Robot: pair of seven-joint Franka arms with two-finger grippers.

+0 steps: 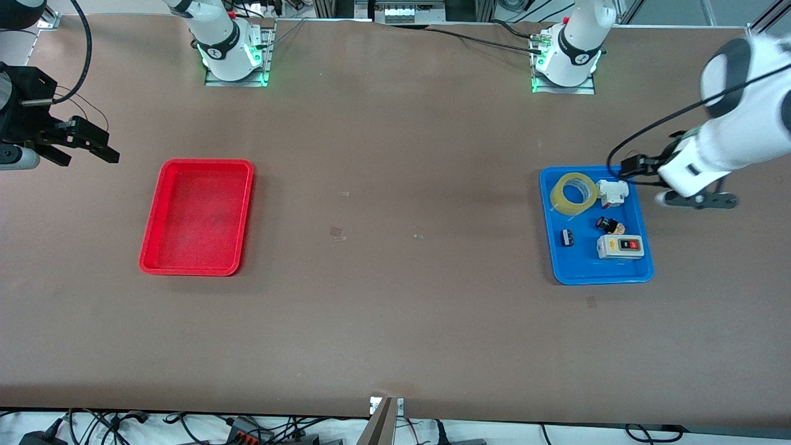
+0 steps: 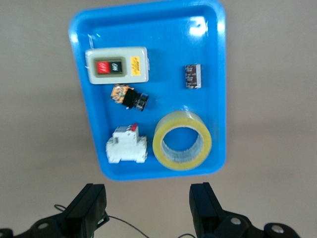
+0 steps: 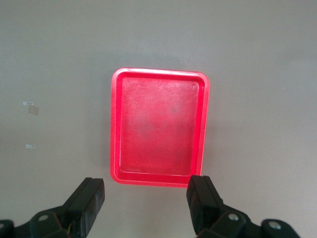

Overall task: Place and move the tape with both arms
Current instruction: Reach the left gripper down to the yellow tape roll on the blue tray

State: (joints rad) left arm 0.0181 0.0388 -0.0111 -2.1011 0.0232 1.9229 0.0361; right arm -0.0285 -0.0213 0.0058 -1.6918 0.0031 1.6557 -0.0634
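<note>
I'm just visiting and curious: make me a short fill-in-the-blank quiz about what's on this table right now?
1. The tape lies in the ____ tray.
2. The red tray holds ____.
3. Both the left hand and the right hand have their fingers ____.
4. The white breaker sits ____ the tape.

Missing words: blue; nothing; open; beside

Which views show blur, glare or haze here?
Front view: sharp, though the left arm is motion-smeared. Left wrist view: soft focus, glare on the blue tray rim beyond the small black capacitor. Right wrist view: hazy sheen on the red tray floor.
</note>
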